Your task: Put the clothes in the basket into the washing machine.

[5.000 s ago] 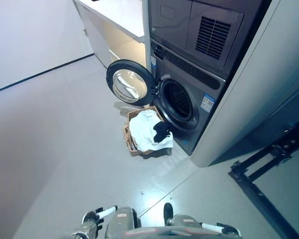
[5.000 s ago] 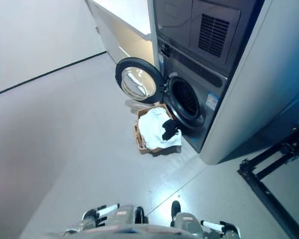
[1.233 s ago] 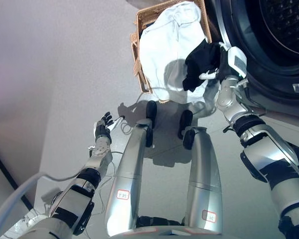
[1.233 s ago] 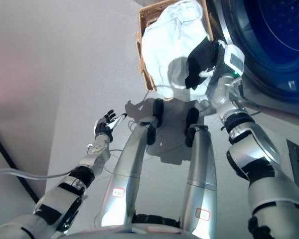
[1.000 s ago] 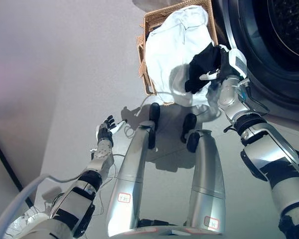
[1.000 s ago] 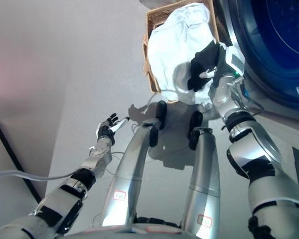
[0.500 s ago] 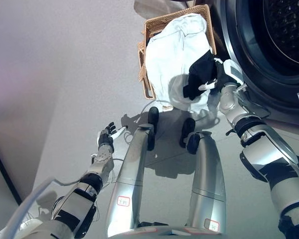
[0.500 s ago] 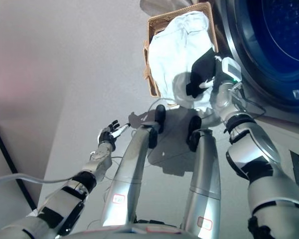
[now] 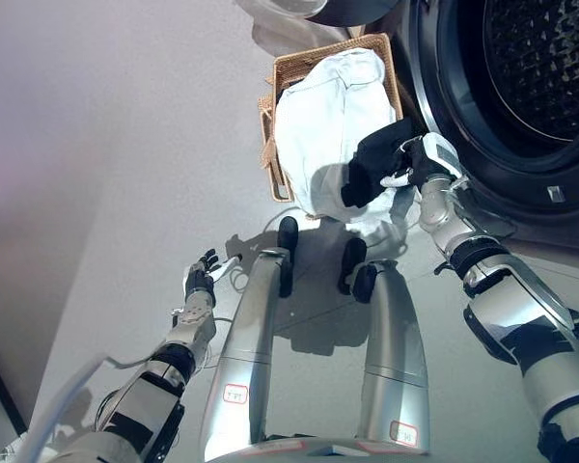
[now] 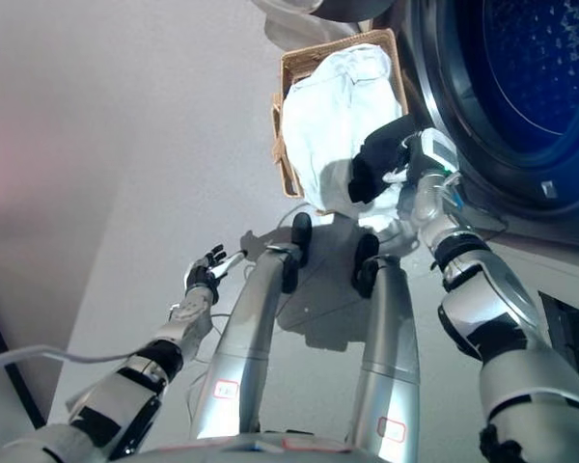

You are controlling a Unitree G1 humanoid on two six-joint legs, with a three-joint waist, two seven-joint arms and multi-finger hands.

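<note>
Right hand [image 9: 412,162], fingers pinching a black garment [image 9: 373,164] above the basket [image 9: 314,68]. Left hand [image 9: 201,281] low, fingers spread.

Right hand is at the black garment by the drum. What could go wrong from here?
The black garment lies on the white cloth, so lifting it may drag the white cloth over the wicker basket rim.

The right hand is near the washing machine opening; the cloth could snag on its rim.

The left hand hangs open, away from the basket.
</note>
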